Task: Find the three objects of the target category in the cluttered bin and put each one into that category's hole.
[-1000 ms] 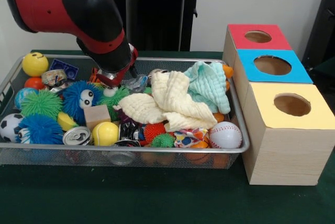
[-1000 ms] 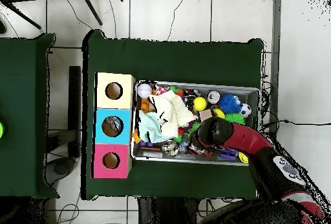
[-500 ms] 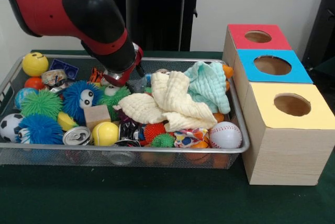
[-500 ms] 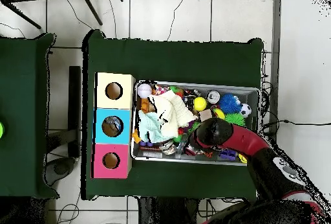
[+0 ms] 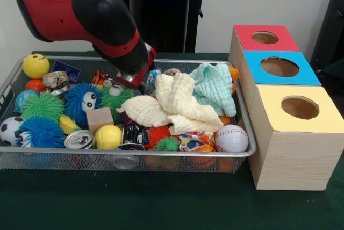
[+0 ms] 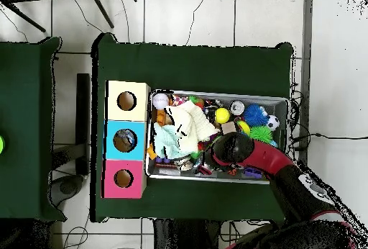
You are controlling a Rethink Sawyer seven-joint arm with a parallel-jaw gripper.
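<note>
On the green worktop (image 5: pixel 161 203) the cluttered bin (image 5: pixel 129 161) sits just beside a row of three wooden boxes. The end effector (image 5: pixel 130 79) is down inside the bin, toward its far side in the front view, just left of the cream cloth (image 5: pixel 172 106) and above the green spiky ball (image 5: pixel 115 101). Its tip is hidden by the arm's black wrist, so I cannot tell whether it is apart, together or clamped on anything.

The hole (image 5: pixel 279 66) lies in the blue face of the middle box, outside the bin and well to the right of the end effector in the front view (in the overhead view, the hole (image 6: pixel 124 140) is left of the end effector (image 6: pixel 215 156)). Between them lie the cream cloth and the mint cloth (image 5: pixel 215 87). A baseball (image 5: pixel 231 138) rests at the bin's near right corner.
</note>
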